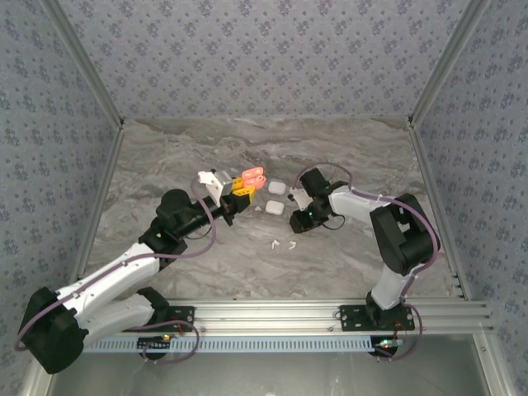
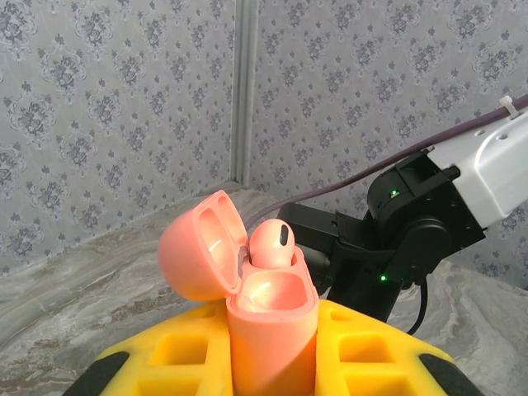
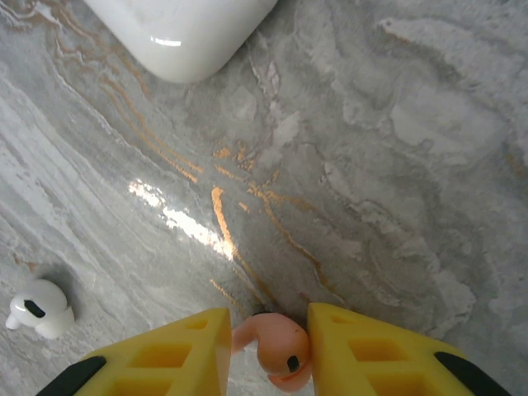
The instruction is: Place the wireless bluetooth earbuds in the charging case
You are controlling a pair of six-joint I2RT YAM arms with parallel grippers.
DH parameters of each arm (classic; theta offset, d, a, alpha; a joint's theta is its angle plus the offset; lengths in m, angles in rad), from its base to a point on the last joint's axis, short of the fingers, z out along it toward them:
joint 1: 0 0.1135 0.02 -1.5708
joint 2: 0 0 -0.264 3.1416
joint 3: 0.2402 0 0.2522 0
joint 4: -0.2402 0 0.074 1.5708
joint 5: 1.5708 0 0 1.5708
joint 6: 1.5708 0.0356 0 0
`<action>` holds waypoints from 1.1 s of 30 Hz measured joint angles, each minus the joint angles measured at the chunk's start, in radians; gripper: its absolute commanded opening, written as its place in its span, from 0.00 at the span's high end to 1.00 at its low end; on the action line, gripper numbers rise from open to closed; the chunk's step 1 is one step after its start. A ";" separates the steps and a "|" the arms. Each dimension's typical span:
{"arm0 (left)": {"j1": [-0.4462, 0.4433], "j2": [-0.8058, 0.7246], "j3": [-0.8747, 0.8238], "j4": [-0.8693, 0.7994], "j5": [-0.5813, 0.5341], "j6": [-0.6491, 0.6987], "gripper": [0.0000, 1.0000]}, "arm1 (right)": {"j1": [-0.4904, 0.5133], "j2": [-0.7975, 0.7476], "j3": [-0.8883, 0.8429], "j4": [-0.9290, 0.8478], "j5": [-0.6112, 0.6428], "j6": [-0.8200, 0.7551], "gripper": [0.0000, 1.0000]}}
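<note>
My left gripper (image 1: 240, 191) is shut on an orange-red charging case (image 2: 272, 330) and holds it upright above the table, lid (image 2: 202, 256) swung open. One orange-red earbud (image 2: 271, 244) sits in the case's far slot, while the near slot (image 2: 268, 290) is bare. My right gripper (image 3: 268, 351) is closing on the second orange-red earbud (image 3: 279, 345), low over the marble table, to the right of the case in the top view. A white earbud (image 3: 37, 309) lies to its left.
Two shut white cases (image 1: 276, 188) (image 1: 274, 207) lie between the grippers, and one of them (image 3: 181, 33) is just ahead of the right fingers. Loose white earbuds (image 1: 274, 242) (image 1: 290, 244) lie nearer the front.
</note>
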 measured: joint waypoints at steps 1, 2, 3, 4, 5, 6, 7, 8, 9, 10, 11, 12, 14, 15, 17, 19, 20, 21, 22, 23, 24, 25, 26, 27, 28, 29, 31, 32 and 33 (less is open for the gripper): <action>0.000 0.000 0.000 -0.002 0.000 0.000 1.00 | 0.001 0.000 0.001 -0.005 0.000 0.000 0.70; 0.000 0.000 0.000 -0.003 0.000 0.000 1.00 | 0.002 0.000 0.002 -0.010 0.000 0.001 0.71; 0.000 0.000 0.000 -0.005 0.000 0.000 1.00 | 0.003 0.000 0.002 -0.016 0.002 0.001 0.72; 0.000 0.000 0.000 -0.007 0.000 0.000 1.00 | 0.003 0.000 0.002 -0.021 0.003 0.003 0.74; 0.000 0.000 0.000 -0.008 0.000 0.000 1.00 | 0.004 0.000 0.003 -0.024 0.005 0.004 0.75; 0.000 0.001 0.000 -0.008 0.000 0.000 1.00 | 0.005 0.000 0.005 -0.030 0.007 0.003 0.76; 0.000 0.001 0.000 -0.008 0.000 0.000 1.00 | 0.006 0.000 0.008 -0.036 0.009 0.003 0.77; 0.000 0.001 0.000 -0.009 0.000 0.000 1.00 | 0.009 0.000 0.010 -0.040 0.010 0.003 0.78; 0.000 0.002 0.000 -0.008 0.000 0.000 1.00 | 0.010 0.000 0.011 -0.043 0.013 0.003 0.78; 0.000 0.002 0.000 -0.009 0.000 0.000 1.00 | 0.012 0.000 0.011 -0.044 0.015 0.003 0.79; 0.000 0.003 0.000 -0.009 0.000 0.000 1.00 | 0.013 -0.002 0.011 -0.045 0.018 0.003 0.79; 0.000 0.003 0.000 -0.009 0.000 0.000 1.00 | 0.013 -0.006 0.011 -0.046 0.022 0.003 0.80; 0.000 0.003 0.000 -0.009 0.000 0.000 1.00 | 0.015 -0.028 0.009 -0.047 0.029 0.004 0.80; 0.000 0.004 0.000 -0.009 0.000 0.000 1.00 | 0.015 -0.049 0.008 -0.047 0.035 0.003 0.80; 0.000 0.005 0.000 -0.008 0.000 0.000 1.00 | 0.015 -0.103 0.008 -0.047 0.044 0.003 0.80; 0.000 0.011 0.000 -0.007 0.000 0.000 1.00 | 0.017 -0.182 0.008 -0.047 0.058 0.002 0.80; 0.000 0.017 0.000 -0.007 0.001 0.000 1.00 | 0.018 -0.217 0.009 -0.046 0.065 0.000 0.80; 0.000 0.024 0.000 -0.007 0.001 -0.001 1.00 | 0.021 -0.266 0.011 -0.046 0.074 -0.003 0.80; 0.000 0.032 0.000 -0.006 0.003 -0.001 1.00 | 0.024 -0.310 0.016 -0.046 0.084 -0.006 0.80; 0.000 0.041 0.000 -0.005 0.005 -0.004 1.00 | 0.027 -0.345 0.022 -0.046 0.091 -0.010 0.80; 0.000 0.051 0.000 -0.005 0.008 -0.005 1.00 | 0.030 -0.388 0.031 -0.046 0.100 -0.013 0.80; 0.000 0.061 0.000 -0.004 0.012 -0.008 1.00 | 0.033 -0.430 0.043 -0.044 0.107 -0.018 0.80; 0.000 0.071 0.000 -0.003 0.018 -0.009 1.00 | 0.035 -0.467 0.053 -0.041 0.112 -0.021 0.80; 0.000 0.080 0.001 -0.004 0.026 -0.011 1.00 | 0.039 -0.505 0.067 -0.037 0.115 -0.024 0.80; 0.000 0.090 0.001 -0.003 0.033 -0.011 1.00 | 0.040 -0.538 0.079 -0.030 0.117 -0.027 0.80; 0.000 0.098 0.002 -0.004 0.039 -0.012 1.00 | 0.043 -0.569 0.090 -0.022 0.119 -0.029 0.79; 0.000 0.120 0.009 -0.005 0.058 -0.012 1.00 | 0.049 -0.627 0.113 -0.005 0.118 -0.039 0.79; 0.000 0.130 0.014 -0.005 0.067 -0.012 1.00 | 0.053 -0.647 0.121 -0.001 0.116 -0.043 0.79; 0.000 0.140 0.021 -0.006 0.077 -0.012 1.00 | 0.060 -0.666 0.133 0.004 0.111 -0.047 0.79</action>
